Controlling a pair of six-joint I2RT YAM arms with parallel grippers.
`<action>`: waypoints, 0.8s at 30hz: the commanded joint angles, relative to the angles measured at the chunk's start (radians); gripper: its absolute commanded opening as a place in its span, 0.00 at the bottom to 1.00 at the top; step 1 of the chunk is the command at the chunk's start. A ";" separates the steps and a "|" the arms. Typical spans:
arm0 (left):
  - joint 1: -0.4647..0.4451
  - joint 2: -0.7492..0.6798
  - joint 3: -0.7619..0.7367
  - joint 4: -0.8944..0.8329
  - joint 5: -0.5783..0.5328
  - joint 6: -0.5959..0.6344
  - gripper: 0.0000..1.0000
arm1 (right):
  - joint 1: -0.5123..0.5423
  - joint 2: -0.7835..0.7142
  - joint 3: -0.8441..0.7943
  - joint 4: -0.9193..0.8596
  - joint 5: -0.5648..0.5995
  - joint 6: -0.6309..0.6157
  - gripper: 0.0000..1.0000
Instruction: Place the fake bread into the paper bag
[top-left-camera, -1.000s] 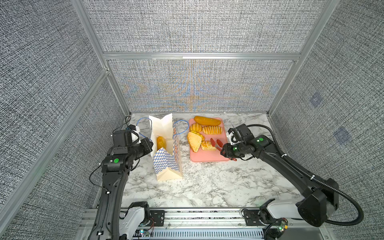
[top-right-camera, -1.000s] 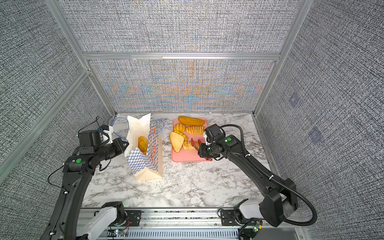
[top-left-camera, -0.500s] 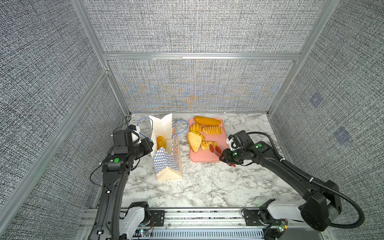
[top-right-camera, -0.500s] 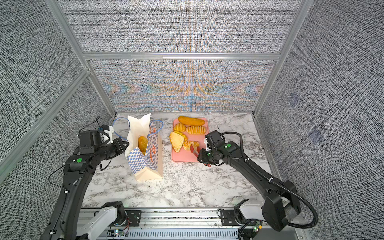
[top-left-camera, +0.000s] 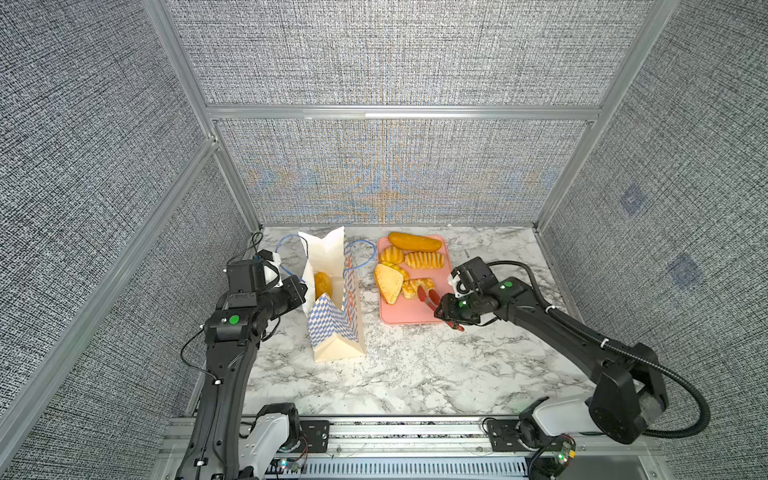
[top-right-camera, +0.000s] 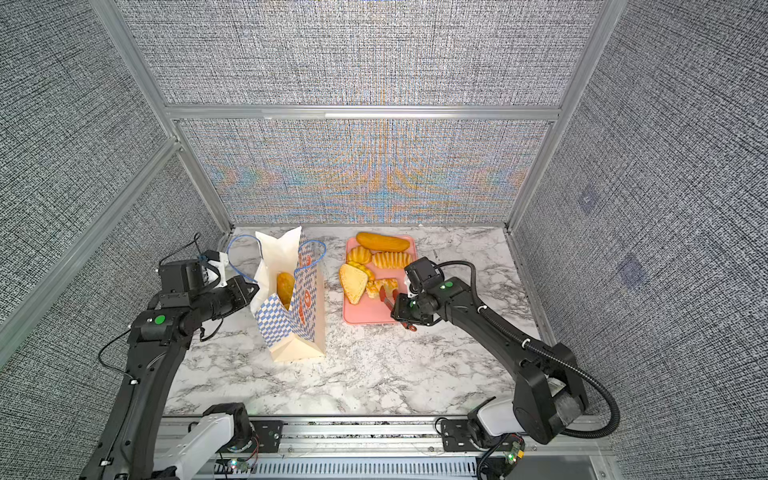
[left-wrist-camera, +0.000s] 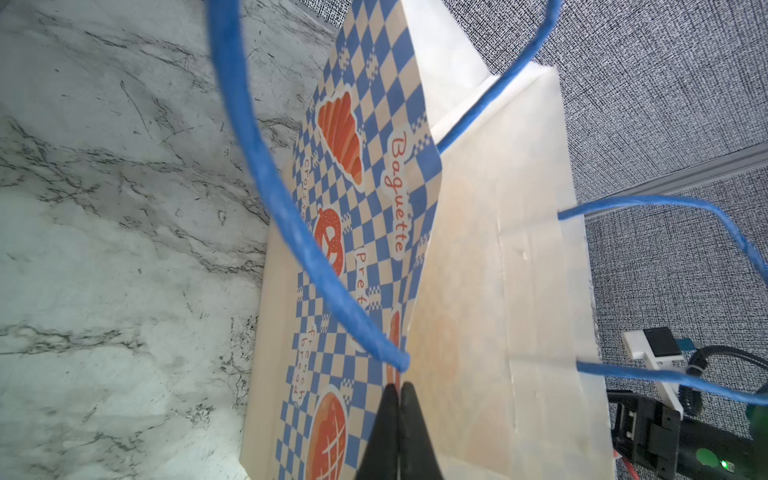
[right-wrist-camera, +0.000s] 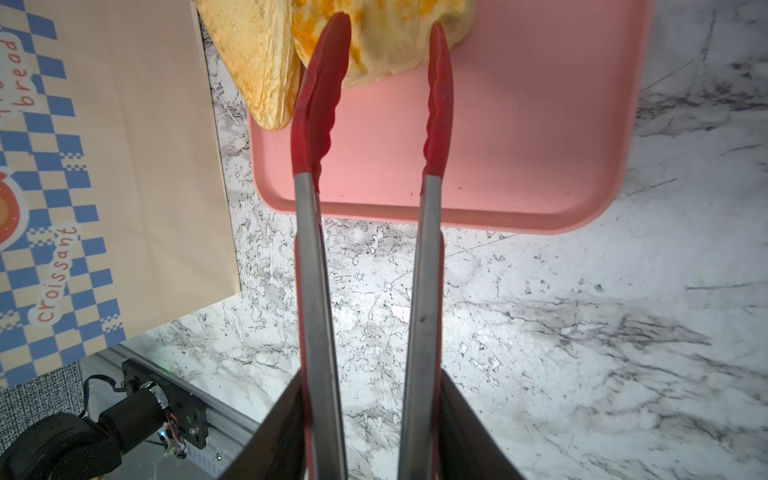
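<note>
Right gripper (top-left-camera: 444, 310) clamps the red tongs (top-left-camera: 430, 298), tips spread at the braided piece (top-left-camera: 409, 287): straddle it fully, squeeze evenly, then lift left towards the paper bag (top-left-camera: 332, 328).

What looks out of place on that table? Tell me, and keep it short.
The triangular sandwich sits askew: its corner overhangs the rim of the pink tray on the side facing the paper bag, above the marble table. Nothing else looks spilled or damaged.
</note>
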 joint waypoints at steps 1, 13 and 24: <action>0.001 0.005 -0.001 -0.002 -0.015 0.006 0.04 | -0.007 0.024 0.034 0.021 0.012 -0.023 0.46; 0.001 0.008 -0.009 0.002 -0.018 0.008 0.04 | -0.071 0.134 0.143 0.010 0.024 -0.071 0.46; 0.000 0.012 -0.007 0.004 -0.016 0.008 0.04 | -0.080 0.203 0.207 0.012 0.039 -0.084 0.46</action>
